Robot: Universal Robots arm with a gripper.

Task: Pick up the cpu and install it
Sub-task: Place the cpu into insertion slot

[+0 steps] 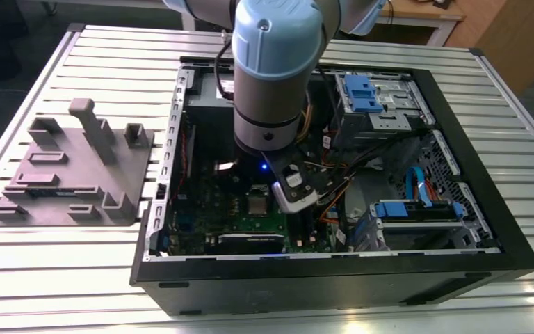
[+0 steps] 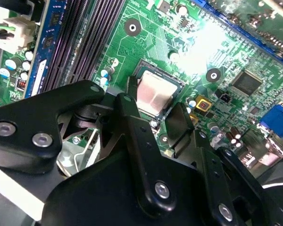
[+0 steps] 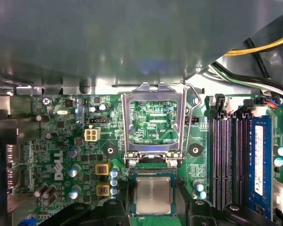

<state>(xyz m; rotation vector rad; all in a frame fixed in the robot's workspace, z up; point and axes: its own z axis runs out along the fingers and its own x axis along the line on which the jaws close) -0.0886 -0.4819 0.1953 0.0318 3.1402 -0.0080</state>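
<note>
Presently the cpu (image 3: 153, 195) is being straddled in its socket (image 3: 153, 221) by the gripper's (image 2: 153, 123) spread fingers (image 2: 127, 110).

Open computer case (image 1: 489, 229) lying on the bench (image 1: 44, 278), fixture block (image 1: 72, 174) beside it at the exterior view's left, motherboard (image 3: 61, 155) inside the case, cpu (image 3: 153, 195) sitting in its socket, hand (image 2: 155, 113) just above the cpu

silver-grey cpu (image 3: 153, 195), green motherboard (image 3: 61, 141)
</note>
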